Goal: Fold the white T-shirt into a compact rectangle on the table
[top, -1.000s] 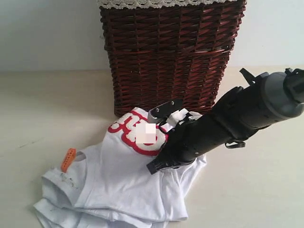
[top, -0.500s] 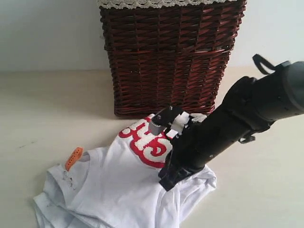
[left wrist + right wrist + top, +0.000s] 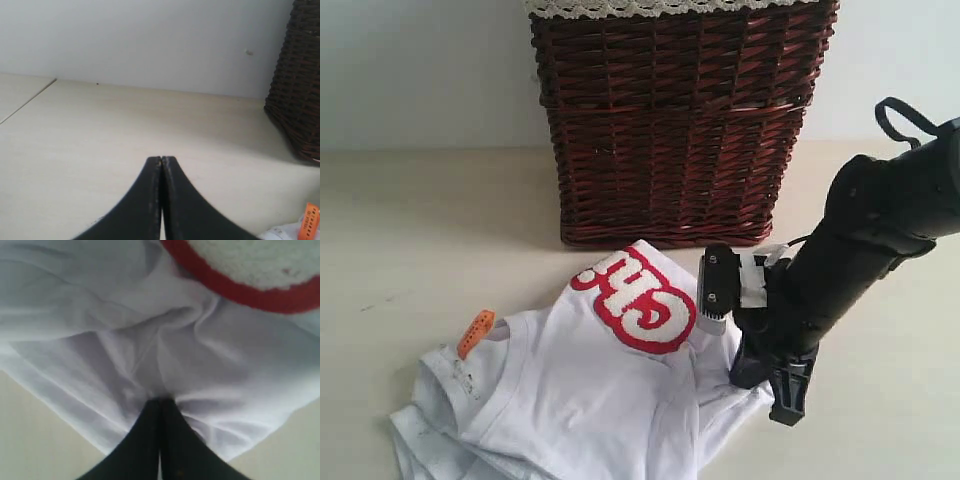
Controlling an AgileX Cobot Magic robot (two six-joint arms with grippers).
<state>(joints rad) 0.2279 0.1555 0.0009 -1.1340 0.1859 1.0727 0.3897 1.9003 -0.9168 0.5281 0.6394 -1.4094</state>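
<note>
Right end effector [image 3: 160, 401] has its black fingers pressed together on a gathered fold of the white T-shirt [image 3: 150, 335], with nothing pinched between them. Left end effector [image 3: 161, 160], closed on nothing above the matte bench [image 3: 100, 130], shows only in its own view. The exterior view shows the crumpled shirt, with fuzzy red-edged letters, lying before the woven wicker basket [image 3: 680, 120].

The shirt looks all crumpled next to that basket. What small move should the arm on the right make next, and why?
Probably sweep the closed fingers sideways over the cloth, away from the wicker basket. The right gripper looks shut on nothing, touching the cloth near the edge of the white T-shirt, which lies bunched and wrinkled, so it needs spreading flat on the table first.
</note>
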